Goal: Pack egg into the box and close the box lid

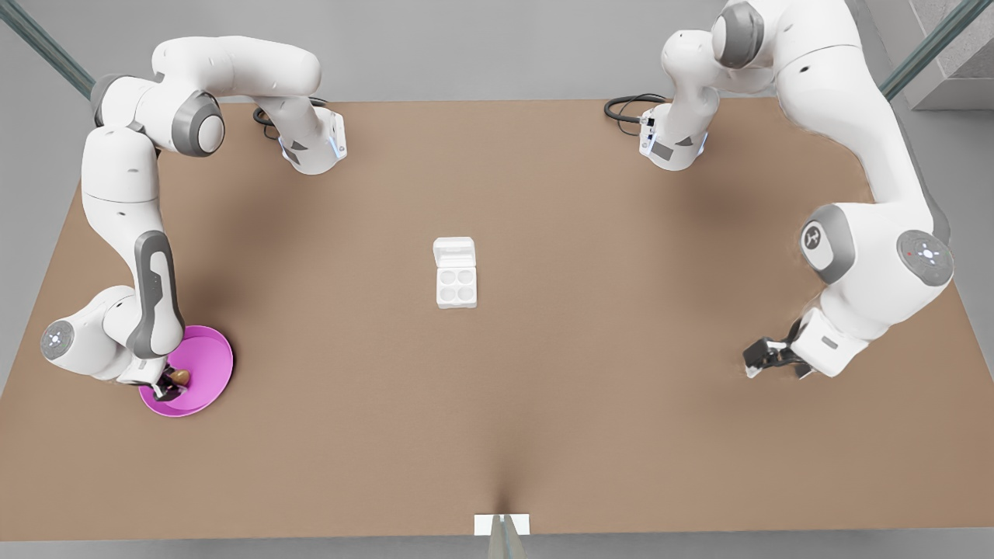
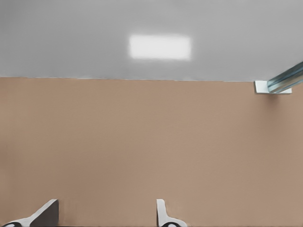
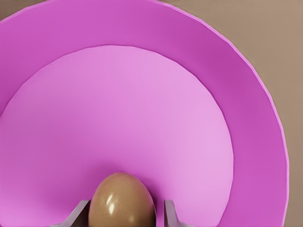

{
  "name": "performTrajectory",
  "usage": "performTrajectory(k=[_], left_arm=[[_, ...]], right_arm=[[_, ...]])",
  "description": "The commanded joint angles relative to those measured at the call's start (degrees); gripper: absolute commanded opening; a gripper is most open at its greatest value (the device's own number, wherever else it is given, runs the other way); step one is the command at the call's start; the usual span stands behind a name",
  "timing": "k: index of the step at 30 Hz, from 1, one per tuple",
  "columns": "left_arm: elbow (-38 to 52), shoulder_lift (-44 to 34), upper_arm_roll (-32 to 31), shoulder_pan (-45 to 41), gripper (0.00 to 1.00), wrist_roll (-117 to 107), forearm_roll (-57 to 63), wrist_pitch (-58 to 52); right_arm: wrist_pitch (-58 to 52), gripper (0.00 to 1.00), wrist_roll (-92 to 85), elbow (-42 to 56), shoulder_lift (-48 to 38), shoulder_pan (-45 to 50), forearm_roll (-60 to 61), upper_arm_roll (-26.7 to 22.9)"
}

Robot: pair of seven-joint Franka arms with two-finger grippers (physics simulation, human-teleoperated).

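Note:
The tan-brown egg (image 1: 180, 376) (image 3: 122, 201) rests on the pink plate (image 1: 210, 357) (image 3: 142, 94) at the front view's left. My right gripper (image 1: 169, 382) (image 3: 127, 208) is down in the plate, its two fingers open around the egg. The white box (image 1: 456, 286) stands at the table's middle with four bare cups, and the box lid (image 1: 454, 252) lies flat open behind it. My left gripper (image 1: 752, 361) (image 2: 106, 213) waits open over bare table at the front view's right, with nothing between its fingers.
The brown table (image 1: 497, 435) is wide and bare between plate, box and left gripper. Both arm bases (image 1: 314, 144) (image 1: 672, 140) stand at the far edge. A small white bracket (image 1: 502, 525) (image 2: 272, 87) sits at the near edge.

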Motion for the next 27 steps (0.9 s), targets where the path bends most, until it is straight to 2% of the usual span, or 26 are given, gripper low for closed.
performTrajectory(k=[1,7,18,27], left_arm=[[0.0,0.1,0.0,-0.41,1.0,-2.64,5.81,-0.05],[-0.09,0.1,0.0,-0.32,1.0,-6.34,5.9,-0.23],[-0.18,0.01,0.0,-0.23,1.0,-6.34,5.72,-0.49],[-0.27,0.01,0.09,-0.05,1.0,-6.43,5.72,-0.58]], right_arm=[[0.0,0.66,0.0,0.0,0.0,0.0,0.0,0.0],[0.0,0.63,0.27,0.0,0.0,0.18,-0.09,0.0],[0.0,0.63,0.27,-0.09,0.0,0.09,-0.18,0.0],[0.0,0.58,0.35,-0.09,0.0,0.09,-0.18,0.0]])
